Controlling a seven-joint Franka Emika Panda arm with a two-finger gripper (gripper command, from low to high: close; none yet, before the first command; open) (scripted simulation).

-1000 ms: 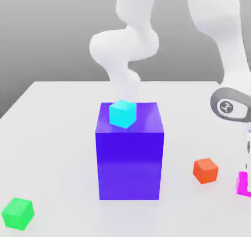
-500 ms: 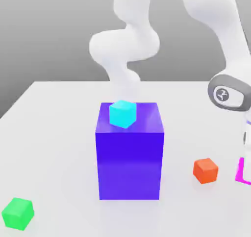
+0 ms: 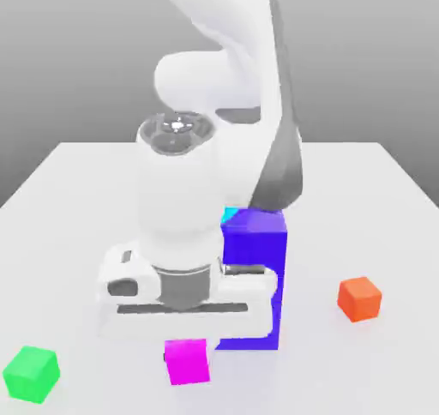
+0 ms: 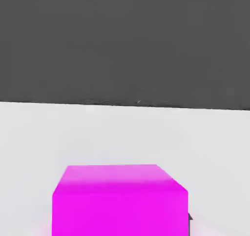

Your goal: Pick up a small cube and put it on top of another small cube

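White table (image 3: 77, 199), grey backdrop

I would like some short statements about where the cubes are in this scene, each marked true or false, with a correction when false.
1. The magenta cube is directly below the gripper. True.
2. The green cube rests on top of the big blue block. False: it sits on the table, near the exterior view's lower left corner.
3. The orange cube is on the table, on the exterior view's right of the blue block. True.
4. The cyan cube is fully visible. False: the arm hides nearly all of it; only a sliver shows at the blue block's top.
5. The magenta cube is stacked on the orange cube. False: they are far apart.
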